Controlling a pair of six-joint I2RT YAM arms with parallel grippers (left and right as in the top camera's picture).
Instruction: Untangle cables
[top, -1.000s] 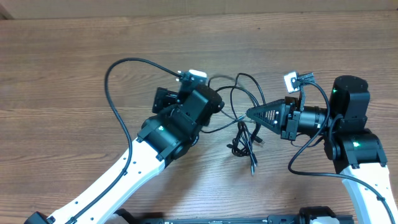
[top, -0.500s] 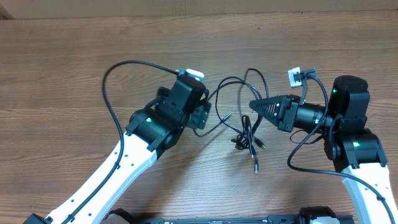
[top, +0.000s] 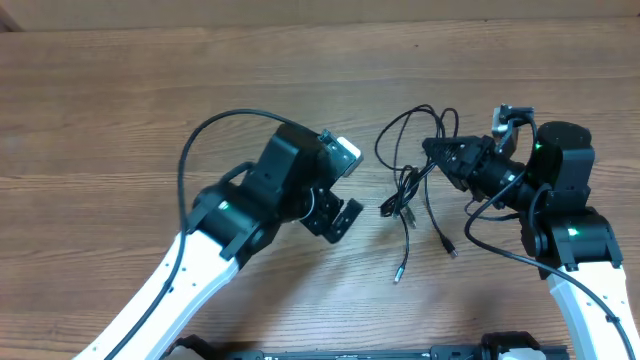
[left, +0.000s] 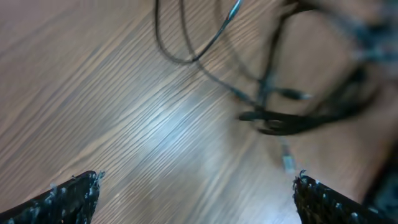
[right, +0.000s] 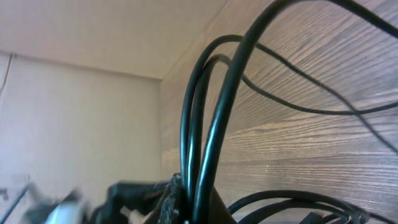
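Wood-grain table (top: 100, 100) carries the cables (top: 403, 203), a black tangle right of centre, with loops raised and plug ends trailing toward the near edge. Your right gripper (top: 432, 150) is clamped tight on several strands at the tangle's upper side. Your left gripper (left: 196, 186) stands fully spread and holds nothing, just left of the tangle. Pale wall (right: 74, 124) rises beyond the table's edge.

The overhead camera looks straight down on the desk (top: 100, 90) from well above, with both arms reaching in from the near edge. The left wrist camera looks out between the tips of the left end effector (left: 196, 186), well above the wood and blurred. The right wrist camera sits hard against the right end effector (right: 183, 208), tilted, facing along the desk toward a pale wall (right: 74, 124). All three views share the cables (top: 410, 190) at mid-desk.
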